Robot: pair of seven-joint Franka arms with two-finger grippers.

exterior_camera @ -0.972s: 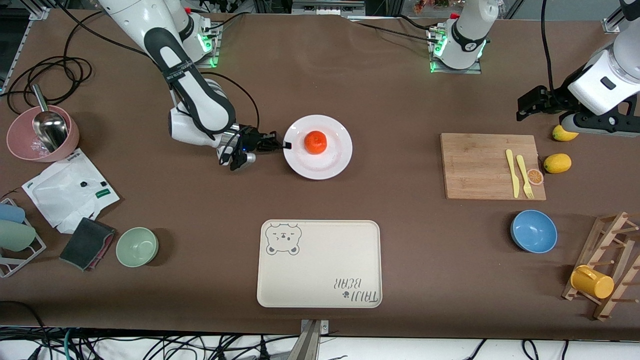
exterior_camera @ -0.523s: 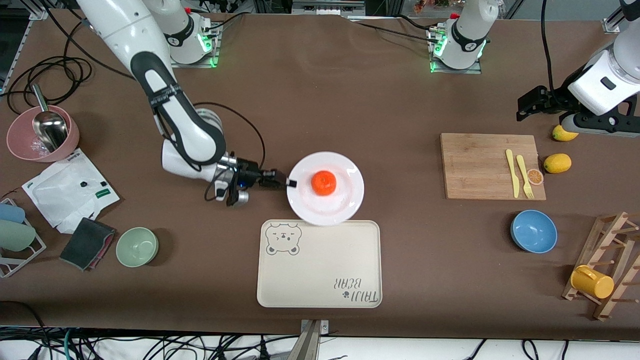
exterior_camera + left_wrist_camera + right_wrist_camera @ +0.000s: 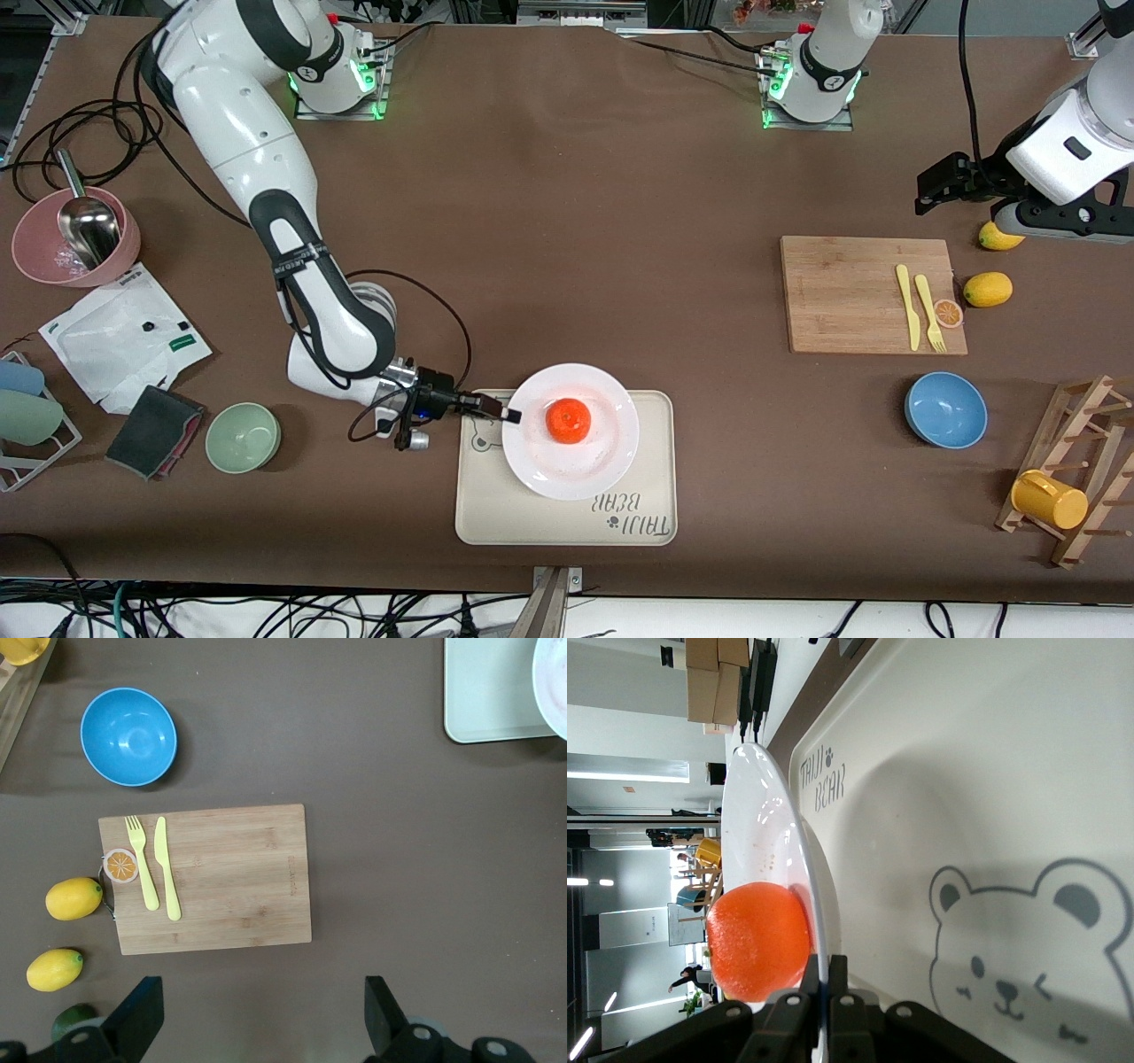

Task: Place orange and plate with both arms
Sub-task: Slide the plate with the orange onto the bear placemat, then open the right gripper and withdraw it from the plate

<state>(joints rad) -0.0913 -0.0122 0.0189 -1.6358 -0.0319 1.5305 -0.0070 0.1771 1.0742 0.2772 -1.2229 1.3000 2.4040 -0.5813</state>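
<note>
The orange point(image 3: 568, 420) sits in the middle of the white plate point(image 3: 606, 455). My right gripper point(image 3: 508, 415) is shut on the plate's rim and holds the plate just above the cream bear tray point(image 3: 651, 527). In the right wrist view the fingers point(image 3: 809, 977) pinch the rim of the plate point(image 3: 771, 833), with the orange point(image 3: 757, 939) on it and the tray point(image 3: 992, 815) beneath. My left gripper point(image 3: 928, 188) is open and empty, in the air beside the cutting board at the left arm's end; in its wrist view the gripper point(image 3: 263, 1020) hangs over bare table.
A wooden cutting board point(image 3: 850, 292) holds a yellow knife, a fork and an orange slice, with two lemons point(image 3: 987, 289) beside it. A blue bowl point(image 3: 945, 409), a mug rack point(image 3: 1076, 478), a green bowl point(image 3: 243, 437), a pink bowl point(image 3: 53, 248) and a cloth stand around.
My right arm has carried the plate with the orange toward the front camera, from bare table to over the bear tray. The left arm has not moved.
</note>
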